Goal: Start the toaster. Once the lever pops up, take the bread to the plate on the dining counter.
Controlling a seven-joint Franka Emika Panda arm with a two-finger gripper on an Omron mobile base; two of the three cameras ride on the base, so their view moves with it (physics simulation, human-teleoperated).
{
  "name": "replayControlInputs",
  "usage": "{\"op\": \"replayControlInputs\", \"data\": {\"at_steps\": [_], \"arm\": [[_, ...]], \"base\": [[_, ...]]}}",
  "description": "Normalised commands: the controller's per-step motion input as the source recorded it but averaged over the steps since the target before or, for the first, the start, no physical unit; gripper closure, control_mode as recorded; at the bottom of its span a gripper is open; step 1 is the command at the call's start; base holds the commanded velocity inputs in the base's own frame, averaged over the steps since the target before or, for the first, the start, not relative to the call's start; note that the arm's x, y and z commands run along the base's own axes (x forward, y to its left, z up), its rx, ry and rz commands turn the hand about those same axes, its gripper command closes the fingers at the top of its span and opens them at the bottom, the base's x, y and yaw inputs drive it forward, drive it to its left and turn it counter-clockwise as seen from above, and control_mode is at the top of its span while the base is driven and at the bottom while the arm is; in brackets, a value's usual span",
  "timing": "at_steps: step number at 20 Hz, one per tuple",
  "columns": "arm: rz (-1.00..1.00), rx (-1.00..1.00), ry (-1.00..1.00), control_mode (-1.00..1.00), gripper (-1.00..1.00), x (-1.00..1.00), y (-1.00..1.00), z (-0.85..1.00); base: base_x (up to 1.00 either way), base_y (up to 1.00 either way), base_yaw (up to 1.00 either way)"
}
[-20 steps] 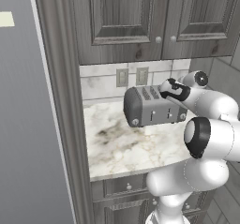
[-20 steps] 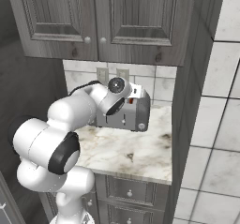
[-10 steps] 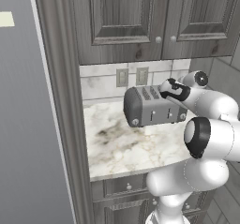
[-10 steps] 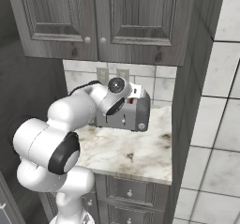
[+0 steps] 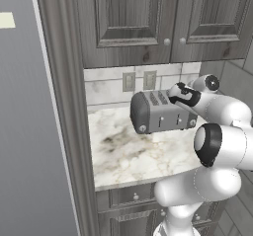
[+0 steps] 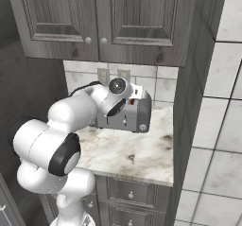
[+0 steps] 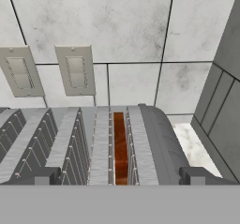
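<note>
Nothing has moved since the earlier frames: arm, toaster [image 5: 160,112] and views are unchanged. The jaws stand wide, empty, one tip on each side of the toaster's right end, hovering just over its top, probably lined up for the bread [image 7: 120,148]. The one bread slice sits down in the rightmost slot. Toaster rests on the marble worktop [image 5: 133,151] against the tiled wall. Count: one toaster, four slots, two wall switches [image 7: 75,70].

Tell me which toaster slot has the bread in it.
The slot nearest the toaster's rounded end by the grey side panel: the brown bread stands in it. The other slots show only bare wire guides.
</note>
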Motion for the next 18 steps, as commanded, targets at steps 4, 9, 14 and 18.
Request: {"op": "replayControlInputs", "data": {"at_steps": [4, 9, 14, 18], "arm": [[0.0, 0.0, 0.0, -1.0, -1.0, 0.0, 0.0, 0.0], [0.0, 0.0, 0.0, -1.0, -1.0, 0.0, 0.0, 0.0], [0.0, 0.0, 0.0, -1.0, -1.0, 0.0, 0.0, 0.0], [0.0, 0.0, 0.0, -1.0, -1.0, 0.0, 0.0, 0.0]], "base": [[0.0, 0.0, 0.0], [0.0, 0.0, 0.0], [0.0, 0.0, 0.0], [0.0, 0.0, 0.0]]}}
